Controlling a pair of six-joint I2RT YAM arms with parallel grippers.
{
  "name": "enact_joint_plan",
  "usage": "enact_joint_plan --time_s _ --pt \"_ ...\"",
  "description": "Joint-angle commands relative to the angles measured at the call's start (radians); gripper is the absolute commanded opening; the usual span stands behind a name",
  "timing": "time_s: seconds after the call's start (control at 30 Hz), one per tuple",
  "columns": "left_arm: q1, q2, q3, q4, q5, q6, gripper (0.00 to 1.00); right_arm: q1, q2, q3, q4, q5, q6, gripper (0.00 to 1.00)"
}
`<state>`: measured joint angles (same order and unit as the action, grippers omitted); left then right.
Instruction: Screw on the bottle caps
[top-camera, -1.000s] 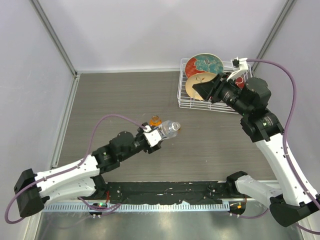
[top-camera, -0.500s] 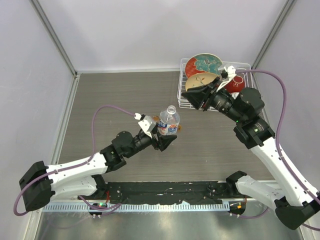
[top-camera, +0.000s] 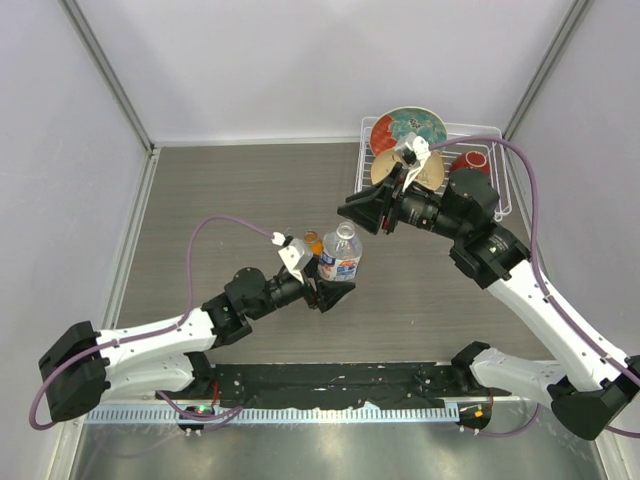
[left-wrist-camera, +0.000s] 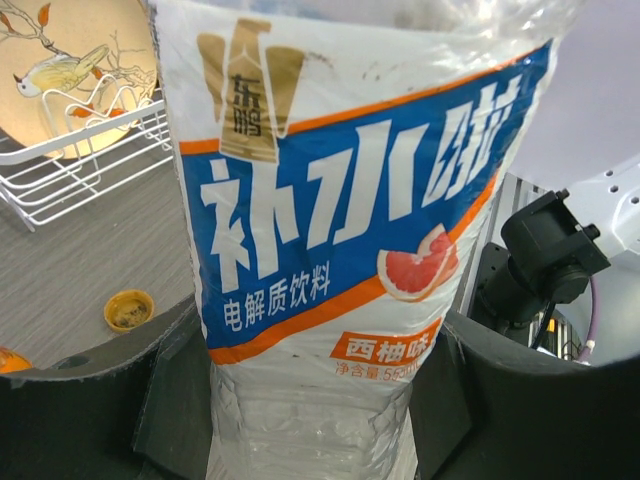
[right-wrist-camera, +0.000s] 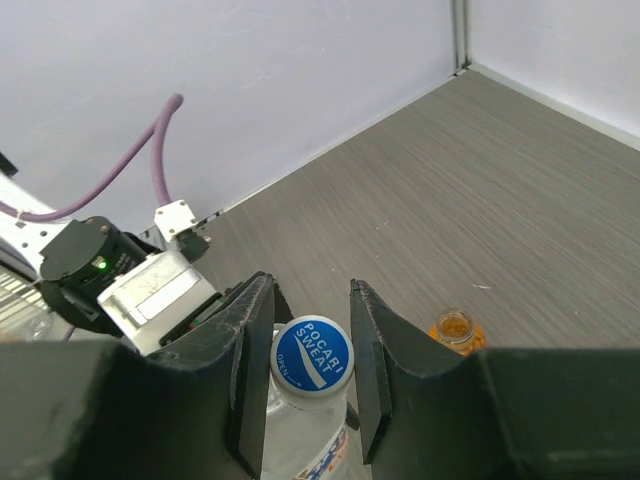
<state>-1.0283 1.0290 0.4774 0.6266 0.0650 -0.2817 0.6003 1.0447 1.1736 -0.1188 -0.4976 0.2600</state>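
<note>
Clear plastic water bottle (left-wrist-camera: 330, 250): wrap lbl is white up top, then a blue band w/ orange edging. Gold logo "东鹏", big white chars "补水啦", small blue line "电解质饮料", orange tag "西柚味", plus a grapefruit-slice pic. The tiny line under the tag is too small to read. Round blue-topped, white-sided screw cap (right-wrist-camera: 312, 353) reads "POCARI SWEAT" in white.

Bottle body is crinkly and see-through below the lbl. It is held upright in the air above approx mid-table, long axis vertical, mouth up; lbl text reads right way up in the left wrist view. Left gripper (top-camera: 337, 284) is clamped on its lower body, one finger each side. Right gripper (right-wrist-camera: 310, 300) pinches the blue cap btwn its fingers, right over the bottle's shoulder. Can't tell if cap touches the neck.

Squat orange bottle (top-camera: 312, 241) stands upright just beside the water bottle, mouth open. Small round amber cap (left-wrist-camera: 129, 309) lies open side up on grey table (top-camera: 220, 190). White wire rack (left-wrist-camera: 60, 170) holds a bird-painted plate (left-wrist-camera: 70, 70).
</note>
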Motion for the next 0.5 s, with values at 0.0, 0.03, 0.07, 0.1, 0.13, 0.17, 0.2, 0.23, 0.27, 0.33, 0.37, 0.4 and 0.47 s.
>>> enact_joint_plan --time_s 0.0,0.03,0.07,0.1,0.13,0.17,0.2,0.23,0.27,0.33,0.37,0.4,0.47 --pt "-0.004 -0.017 -0.025 0.081 0.021 0.022 0.00 0.004 -0.015 0.067 -0.024 -0.061 -0.015 0.01" --pt "-0.004 -0.023 -0.029 0.082 0.019 0.024 0.00 0.006 -0.017 0.069 -0.039 -0.071 -0.012 0.01" --pt "-0.006 -0.024 -0.033 0.082 0.024 0.027 0.00 0.006 -0.018 0.067 -0.042 -0.075 -0.007 0.01" --pt "-0.004 -0.029 -0.040 0.082 0.024 0.033 0.00 0.006 -0.026 0.060 -0.042 -0.076 -0.002 0.01" --pt "-0.004 -0.032 -0.043 0.085 0.022 0.033 0.00 0.007 -0.029 0.055 -0.038 -0.078 -0.002 0.01" --pt "-0.006 -0.033 -0.046 0.085 0.024 0.033 0.00 0.006 -0.035 0.048 -0.032 -0.076 0.007 0.01" --pt "-0.004 -0.035 -0.048 0.084 0.027 0.035 0.00 0.006 -0.043 0.031 -0.024 -0.078 0.008 0.01" --pt "-0.004 -0.038 -0.049 0.082 0.030 0.038 0.00 0.009 -0.046 0.024 -0.013 -0.078 0.012 0.01" --pt "-0.006 -0.038 -0.049 0.081 0.032 0.038 0.00 0.009 -0.046 0.018 -0.009 -0.088 0.018 0.01" --pt "-0.004 -0.040 -0.048 0.079 0.035 0.039 0.00 0.013 -0.041 0.011 -0.002 -0.098 0.022 0.01" --pt "-0.003 -0.043 -0.048 0.078 0.038 0.041 0.00 0.018 -0.040 0.009 0.001 -0.116 0.024 0.01" --pt "-0.001 -0.043 -0.048 0.079 0.042 0.042 0.00 0.021 -0.038 0.003 0.002 -0.124 0.031 0.01" --pt "-0.001 -0.044 -0.049 0.081 0.052 0.044 0.00 0.035 -0.031 0.000 0.005 -0.136 0.033 0.01"
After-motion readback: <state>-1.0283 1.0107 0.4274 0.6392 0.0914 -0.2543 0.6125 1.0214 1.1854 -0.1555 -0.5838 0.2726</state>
